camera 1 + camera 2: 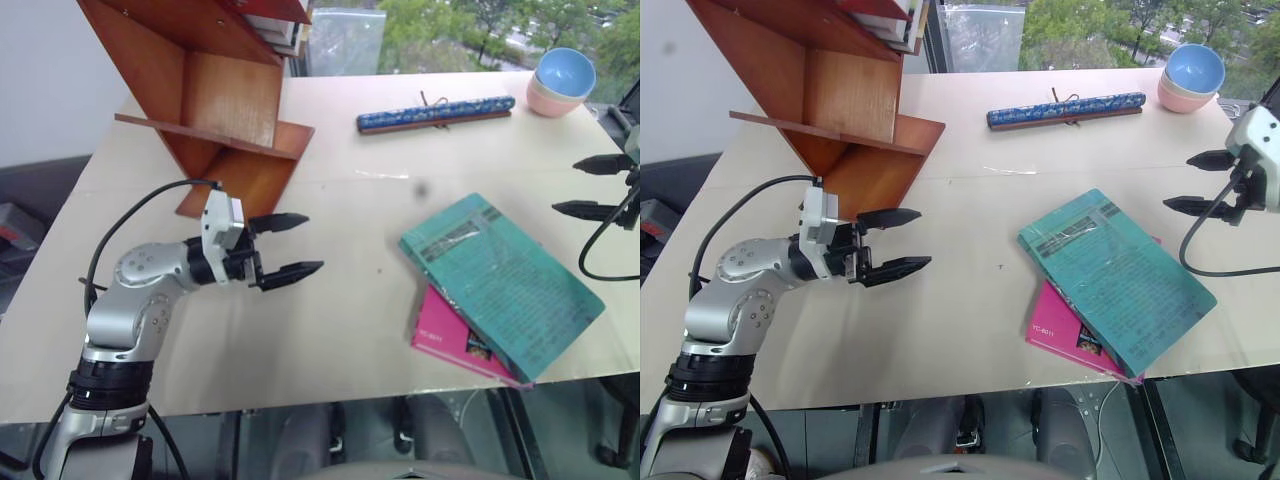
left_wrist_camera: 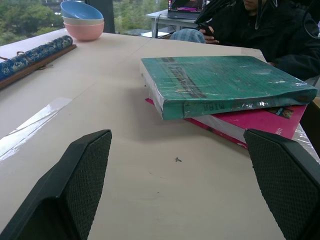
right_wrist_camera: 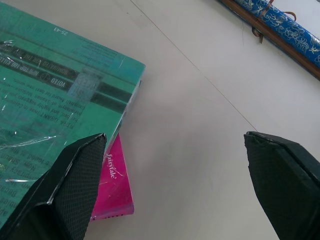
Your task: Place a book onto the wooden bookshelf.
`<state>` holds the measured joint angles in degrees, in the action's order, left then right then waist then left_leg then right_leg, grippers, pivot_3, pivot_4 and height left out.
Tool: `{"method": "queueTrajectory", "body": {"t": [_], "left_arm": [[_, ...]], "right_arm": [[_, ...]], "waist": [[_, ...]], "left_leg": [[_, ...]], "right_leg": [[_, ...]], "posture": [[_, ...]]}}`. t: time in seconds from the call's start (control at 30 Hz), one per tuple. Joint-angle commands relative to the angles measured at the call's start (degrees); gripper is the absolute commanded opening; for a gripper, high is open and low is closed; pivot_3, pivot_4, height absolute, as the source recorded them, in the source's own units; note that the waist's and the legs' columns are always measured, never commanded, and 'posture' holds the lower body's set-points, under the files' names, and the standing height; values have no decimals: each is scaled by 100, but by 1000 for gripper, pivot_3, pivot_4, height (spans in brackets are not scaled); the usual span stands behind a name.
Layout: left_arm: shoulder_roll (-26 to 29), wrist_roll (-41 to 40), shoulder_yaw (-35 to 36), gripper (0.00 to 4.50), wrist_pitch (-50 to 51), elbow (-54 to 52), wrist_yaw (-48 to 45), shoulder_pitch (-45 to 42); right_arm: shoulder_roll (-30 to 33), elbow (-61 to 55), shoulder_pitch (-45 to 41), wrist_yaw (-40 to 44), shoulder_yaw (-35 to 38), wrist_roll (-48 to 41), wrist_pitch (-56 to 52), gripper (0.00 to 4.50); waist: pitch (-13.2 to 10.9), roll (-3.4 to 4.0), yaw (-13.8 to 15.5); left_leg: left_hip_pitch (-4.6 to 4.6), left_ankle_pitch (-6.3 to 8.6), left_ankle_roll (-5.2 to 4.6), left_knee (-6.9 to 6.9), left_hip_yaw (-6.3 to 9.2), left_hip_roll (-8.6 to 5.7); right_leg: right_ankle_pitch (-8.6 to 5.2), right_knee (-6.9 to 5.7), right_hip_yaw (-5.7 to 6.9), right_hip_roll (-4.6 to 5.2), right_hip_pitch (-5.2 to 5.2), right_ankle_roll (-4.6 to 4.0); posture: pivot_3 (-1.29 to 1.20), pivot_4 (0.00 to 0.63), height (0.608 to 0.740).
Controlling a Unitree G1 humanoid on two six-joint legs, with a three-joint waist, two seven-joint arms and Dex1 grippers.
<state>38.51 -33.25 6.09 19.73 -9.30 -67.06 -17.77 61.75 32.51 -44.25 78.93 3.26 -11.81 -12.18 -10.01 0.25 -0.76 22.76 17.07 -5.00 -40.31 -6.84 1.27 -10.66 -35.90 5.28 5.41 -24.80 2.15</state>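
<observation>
Book (image 1: 502, 284) lies flat on the pink book (image 1: 447, 338), near the table's (image 1: 350, 300) front edge, both grippers (image 1: 285, 251) (image 1: 1198, 183) wide open and empty, so approach its free edge low and square.

We note a pale wooden table (image 1: 330, 330) filling the middle ground. At twelve o'clock a window (image 1: 345, 40) admits daylight, with green trees (image 1: 450, 25) outside. A white wall (image 1: 40, 70) stands at ten o'clock. At eight o'clock, grey furniture (image 1: 25, 200) sits beside the table.
</observation>
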Motion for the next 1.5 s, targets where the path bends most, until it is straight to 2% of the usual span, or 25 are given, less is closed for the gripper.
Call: {"method": "queueTrajectory", "body": {"t": [0.03, 0.23, 0.43, 0.53, 0.7, 0.73, 0.8, 0.87, 1.13, 1.27, 1.5], "left_arm": [[111, -92, 51, 4439, -58, 45, -195, -155], [157, -327, 7, 4439, -22, 141, -753, -409], [202, -599, -111, 4439, 35, -36, -1406, -537], [261, -656, -187, 4500, 75, -215, -1543, -470], [233, -582, -261, 4500, 7, -377, -1542, -323], [226, -593, -257, 4500, 18, -415, -1522, -289], [212, -611, -267, 4500, 27, -501, -1493, -223], [200, -600, -294, 4500, -14, -534, -1517, -187], [246, -484, -352, 4500, -190, -377, -1613, -199], [293, -434, -356, 4500, -243, -360, -1616, -85], [316, -305, -311, 4500, -360, -256, -1517, -3]], "right_arm": [[162, -281, 86, -28, 325, -158, 0, 4500], [154, -967, 698, -298, 575, -285, -25, 4500], [290, -1785, 1285, -807, 856, -362, -856, 4500], [389, -2486, 1977, -939, 1243, -592, -1512, 3698], [345, -3751, 3194, -1694, 2049, -463, -2253, 1382], [320, -3931, 3352, -1914, 2169, -362, -2334, 811], [373, -4190, 3829, -2240, 2352, -9, -2422, 18], [480, -4336, 4361, -2554, 2485, 481, -2448, 18], [306, -4938, 5898, -1917, 3355, 168, -3276, 18], [21, -5195, 6010, -1856, 3249, -199, -3547, 18], [-411, -5692, 5637, -2120, 2491, -837, -4174, 18]], "waist": [[0, 0, 0], [0, -1, 10], [0, 0, 3], [0, -1, 37], [1, 1, 71], [1, 1, 70], [3, -1, 64], [5, -5, 70], [7, -5, 145], [8, -8, 140], [9, -10, 149]], "left_leg": [[0, 0, 0, 0, 0, 0], [2, 0, 0, -1, 0, -1], [0, -1, 1, -1, 1, 1], [3, 0, 1, -1, 7, 1], [6, 0, 1, -1, 6, -1], [3, 0, 1, -2, 6, -1], [0, 0, 1, -2, 4, -1], [-2, 0, 2, -2, 9, 0], [-1, 0, 1, -3, 10, 0], [-3, 0, 1, -3, 12, 1], [-1, 0, 1, -4, 17, 2]], "right_leg": [[0, 0, 0, 0, 0, 0], [0, 0, 2, 2, 1, 1], [-1, -2, 3, -2, 0, 1], [-1, -1, 6, 0, 1, 1], [-1, 0, 4, 1, 0, 2], [-1, -2, 3, 1, 2, 3], [-3, -2, 0, 1, 1, 7], [-9, -3, 1, -1, 4, 15], [-15, -1, -6, -9, 4, 24], [-19, 0, -10, -12, 5, 21], [-21, 0, -9, -13, 4, 14]], "posture": [[0, 150, 738], [0, 150, 738], [0, 150, 738], [0, 150, 738], [0, 150, 738], [0, 150, 738], [0, 150, 738], [0, 150, 738], [0, 150, 738], [0, 150, 738], [0, 150, 738]]}}
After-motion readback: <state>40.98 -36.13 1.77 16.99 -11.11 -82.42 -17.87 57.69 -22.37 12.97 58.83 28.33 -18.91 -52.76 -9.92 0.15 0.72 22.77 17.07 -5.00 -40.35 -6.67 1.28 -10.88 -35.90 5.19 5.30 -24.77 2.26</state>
